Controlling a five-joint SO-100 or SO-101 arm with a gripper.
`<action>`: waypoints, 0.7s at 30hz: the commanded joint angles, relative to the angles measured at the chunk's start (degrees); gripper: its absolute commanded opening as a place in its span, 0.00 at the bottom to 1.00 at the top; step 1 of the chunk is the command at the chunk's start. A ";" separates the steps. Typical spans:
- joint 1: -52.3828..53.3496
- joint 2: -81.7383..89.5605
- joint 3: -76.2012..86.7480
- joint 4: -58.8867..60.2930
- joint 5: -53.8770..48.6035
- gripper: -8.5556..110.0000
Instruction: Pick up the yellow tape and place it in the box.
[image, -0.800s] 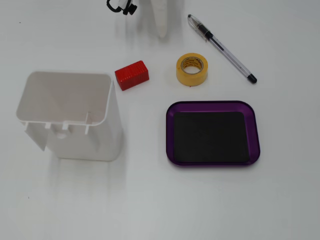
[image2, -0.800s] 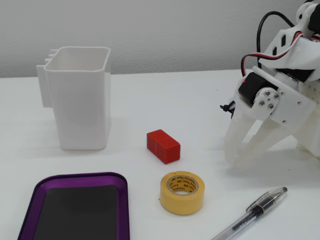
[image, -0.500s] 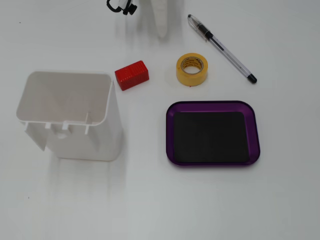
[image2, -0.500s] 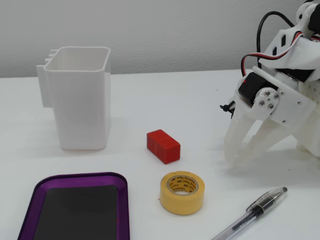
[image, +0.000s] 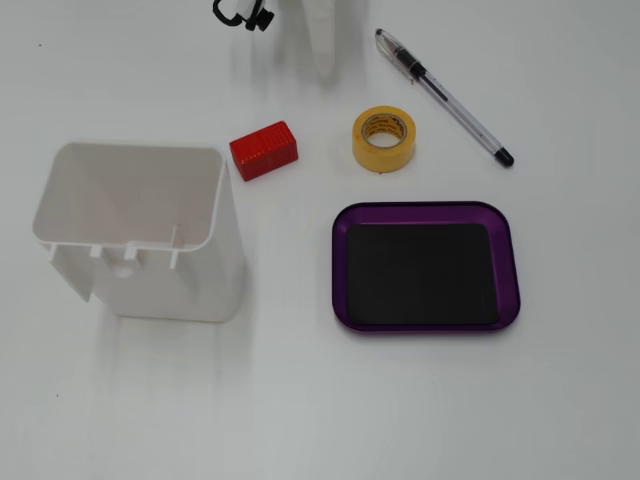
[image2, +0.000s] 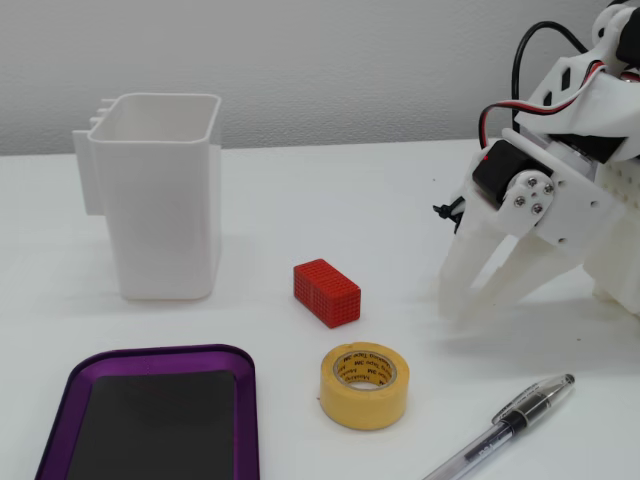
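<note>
The yellow tape (image: 381, 156) lies flat on the white table, just above the purple box in a fixed view, and it also shows in another fixed view (image2: 365, 406). The box (image: 425, 209) is a shallow purple tray with a black mat, empty; its rim also shows at the lower left (image2: 160, 356). My gripper (image2: 458, 308) points down at the table right of the tape, with its white fingertips (image2: 450, 285) together and nothing between them. From above the gripper (image: 327, 62) sits at the top edge, left of and beyond the tape, apart from it.
A red block (image: 264, 150) lies left of the tape (image2: 327, 292). A tall white container (image: 190, 290) stands at the left (image2: 165, 210). A clear pen with a black grip (image: 445, 97) lies right of the tape (image2: 500, 430).
</note>
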 joint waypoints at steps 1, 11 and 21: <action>0.00 5.45 -3.25 -4.48 -6.59 0.07; 0.00 -22.41 -15.56 -7.56 -14.33 0.19; -5.01 -70.75 -46.58 -4.31 -12.30 0.20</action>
